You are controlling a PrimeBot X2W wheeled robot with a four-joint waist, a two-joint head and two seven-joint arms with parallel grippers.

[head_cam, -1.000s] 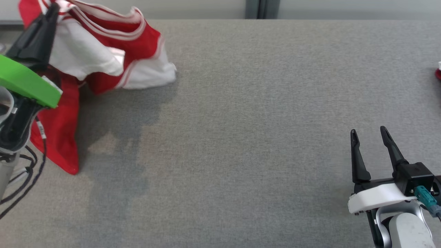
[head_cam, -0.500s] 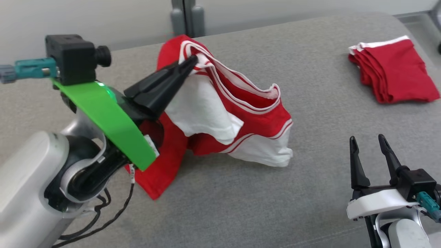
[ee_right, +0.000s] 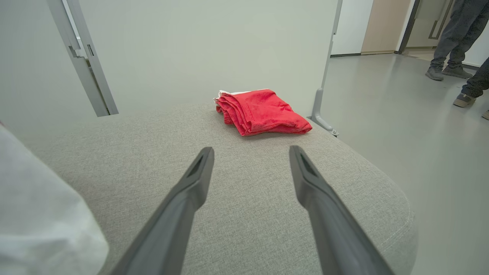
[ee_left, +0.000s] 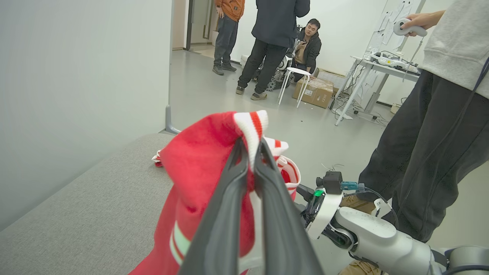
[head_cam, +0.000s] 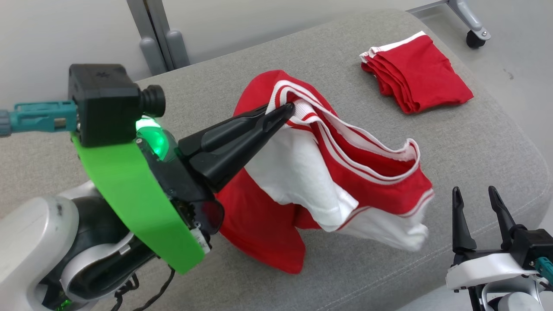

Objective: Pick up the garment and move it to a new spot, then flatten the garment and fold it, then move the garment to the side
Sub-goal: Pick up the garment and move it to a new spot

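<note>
My head camera looks forward and down from above the grey bench (head_cam: 475, 129). It sits near enough that the left gripper (head_cam: 288, 111) and its arm bulk large at the lower left, with the right gripper (head_cam: 474, 192) at the lower right. The left wrist camera sits close behind its own fingers (ee_left: 225, 214), facing along them past the garment (ee_left: 198, 160) into the room, and takes in the right arm (ee_left: 366, 233). The right wrist camera looks low across the bench top toward the folded red stack (ee_right: 263, 110), which my head view shares at upper right.
</note>
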